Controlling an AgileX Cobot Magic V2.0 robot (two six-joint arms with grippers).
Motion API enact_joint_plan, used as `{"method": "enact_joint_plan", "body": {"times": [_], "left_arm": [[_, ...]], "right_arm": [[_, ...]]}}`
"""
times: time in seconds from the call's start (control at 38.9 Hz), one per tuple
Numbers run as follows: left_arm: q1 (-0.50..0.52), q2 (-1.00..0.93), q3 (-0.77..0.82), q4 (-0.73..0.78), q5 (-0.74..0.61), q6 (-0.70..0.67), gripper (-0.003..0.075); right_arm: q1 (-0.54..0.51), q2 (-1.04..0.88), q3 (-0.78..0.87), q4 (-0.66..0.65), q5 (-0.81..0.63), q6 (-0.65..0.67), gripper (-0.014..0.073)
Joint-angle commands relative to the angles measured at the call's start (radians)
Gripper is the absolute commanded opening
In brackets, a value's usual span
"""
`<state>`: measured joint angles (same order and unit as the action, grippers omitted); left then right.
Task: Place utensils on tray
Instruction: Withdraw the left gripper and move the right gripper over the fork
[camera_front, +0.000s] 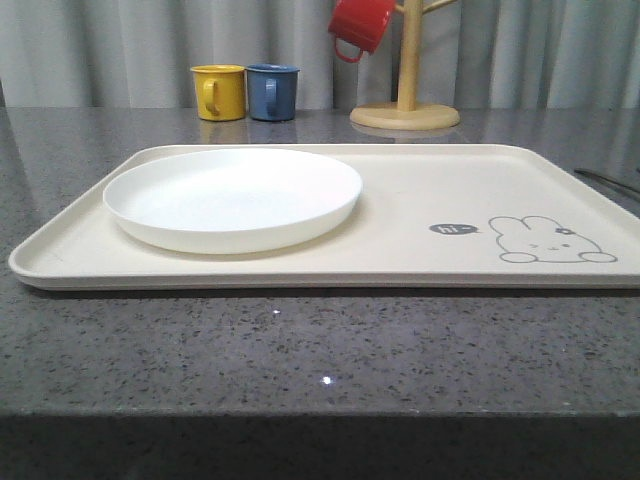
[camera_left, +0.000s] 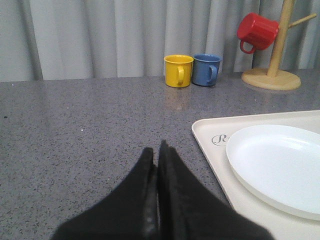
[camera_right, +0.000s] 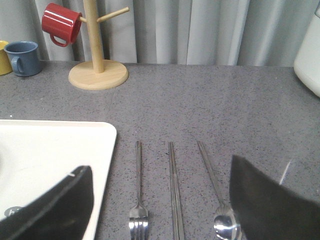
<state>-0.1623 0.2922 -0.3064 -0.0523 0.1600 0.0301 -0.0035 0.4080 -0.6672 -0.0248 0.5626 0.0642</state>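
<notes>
Tray (camera_front: 420, 190) sits flat on the grey surface (camera_front: 300, 340) in the front view, white plate (camera_front: 232, 197) already resting on its left half; the right half by the rabbit drawing (camera_front: 552, 240) is bare, with room for cutlery.

Left wrist view: left pincer (camera_left: 159, 152) closed, tips pressed together, empty, well above the surface, with the tray corner and plate just beside it. Yellow mug (camera_left: 178, 70) and blue mug (camera_left: 206, 69) far ahead, side by side.

Right wrist view: right pincer (camera_right: 160, 200) spread wide, holding nothing. Fork (camera_right: 138, 200), chopsticks (camera_right: 173, 190) and spoon (camera_right: 216, 195) lie parallel on the surface between its fingers, off the tray, fork nearest the tray rim.

Judgement: plate done, cutlery pending. Next: drop onto one piece, pinch, lift over the low rim. Mug tree (camera_right: 97, 70) with the red mug (camera_right: 60, 24) stands far ahead, clear.
</notes>
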Motion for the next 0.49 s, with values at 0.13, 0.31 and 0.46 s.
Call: {"method": "enact_joint_plan", "body": {"times": [0.13,0.31,0.46], "left_arm": [[-0.008,0.005,-0.027,-0.009,-0.095,-0.009,-0.0018],[-0.008,0.005,-0.027,-0.009,-0.095,-0.009,-0.0018],[-0.008,0.005,-0.027,-0.009,-0.093,-0.009,-0.0018]], "right_arm": [[-0.004,0.013,-0.033,-0.006,-0.074,-0.009,0.0582],[-0.004,0.023,-0.033,-0.006,-0.062,-0.009,0.0582],[-0.004,0.123,-0.06,-0.006,-0.028,-0.009,0.0582]]}}
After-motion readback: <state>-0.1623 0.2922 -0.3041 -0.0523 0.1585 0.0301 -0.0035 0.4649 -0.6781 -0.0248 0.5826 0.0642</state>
